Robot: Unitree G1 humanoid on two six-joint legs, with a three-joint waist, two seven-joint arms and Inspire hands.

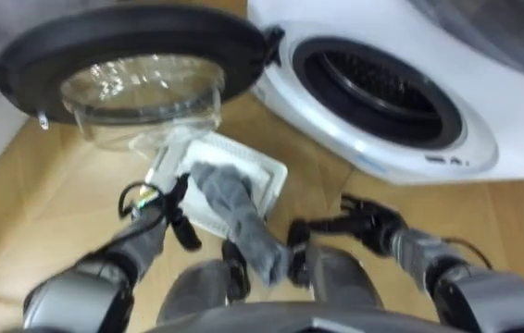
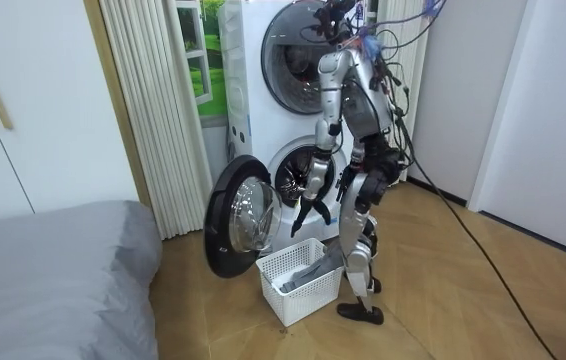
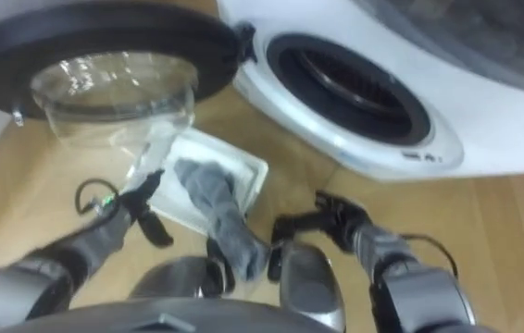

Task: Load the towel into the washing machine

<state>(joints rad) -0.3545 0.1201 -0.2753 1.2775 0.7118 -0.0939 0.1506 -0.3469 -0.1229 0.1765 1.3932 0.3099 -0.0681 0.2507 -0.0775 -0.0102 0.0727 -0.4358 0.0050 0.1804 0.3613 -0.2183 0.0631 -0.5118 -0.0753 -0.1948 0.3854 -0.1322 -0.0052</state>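
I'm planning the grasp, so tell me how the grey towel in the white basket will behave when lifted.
Probably floppy: the grey towel sags in soft folds over the rim of the white basket, so lifted by one end it would likely droop and trail. It looks thin, so likely light. A trailing end might catch the rim.

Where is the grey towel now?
In the left eye view, centre-left, the grey towel lies in the white basket on the floor, hanging over its near rim, below the open washer door.
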